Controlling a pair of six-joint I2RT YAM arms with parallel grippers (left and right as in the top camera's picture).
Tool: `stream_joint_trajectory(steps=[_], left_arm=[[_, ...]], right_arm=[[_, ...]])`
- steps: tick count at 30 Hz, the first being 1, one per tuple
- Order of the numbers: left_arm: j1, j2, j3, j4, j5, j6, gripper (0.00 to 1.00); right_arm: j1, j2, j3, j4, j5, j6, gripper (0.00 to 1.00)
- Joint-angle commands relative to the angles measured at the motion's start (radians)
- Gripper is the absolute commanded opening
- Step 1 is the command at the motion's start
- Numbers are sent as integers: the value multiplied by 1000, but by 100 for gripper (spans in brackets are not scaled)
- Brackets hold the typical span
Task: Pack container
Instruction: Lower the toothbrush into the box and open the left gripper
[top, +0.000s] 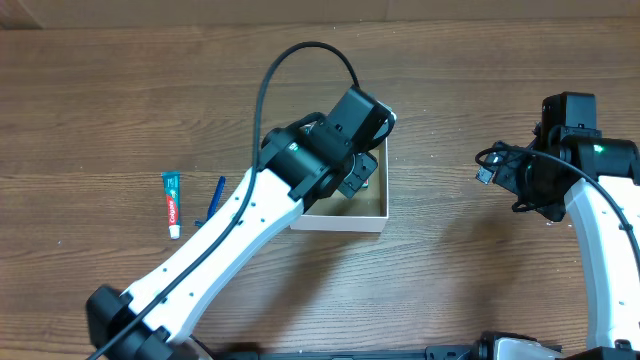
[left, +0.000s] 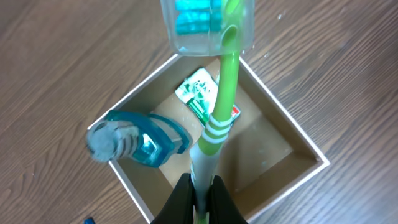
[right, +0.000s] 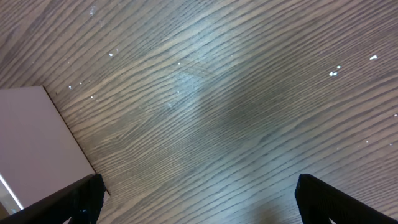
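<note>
The container (top: 340, 221), a shallow box with white walls and a brown inside, sits mid-table. In the left wrist view its floor (left: 264, 149) holds a teal bottle (left: 146, 140) lying at the left and a green-and-white packet (left: 198, 93). My left gripper (left: 200, 186) is shut on a green toothbrush (left: 225, 81) by its handle. It holds the brush over the box, with the clear-capped head reaching past the far wall. My right gripper (right: 199, 199) is open and empty above bare wood, right of the box (right: 31, 143). It also shows in the overhead view (top: 515, 180).
A toothpaste tube (top: 172, 203) and a thin blue item (top: 215, 200) lie on the table left of the box. The left arm (top: 230, 240) crosses the table diagonally and hides most of the box from above.
</note>
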Motion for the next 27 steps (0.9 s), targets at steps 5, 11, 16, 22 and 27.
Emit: stream_joint_trajectory(steps=[5,11,16,22,27], left_arm=[[48,216,-2,-42,24,31,4],[48,299,-2,-40,24,31,22],[42,266,58,-123,21,4,52],[98,-45,332,-369,-170,-201,86],[519,-164,286,-468,-110,-351,100]], right_arm=[[-3,-11,-2,3,-2,-3,100],[-3,-11,-2,3,-1,-3,100],[-3,-11,-2,2,-2,-3,100],[-3,-11,-2,11,-1,-4,100],[-3,-11,-2,12,-2,-7,100]])
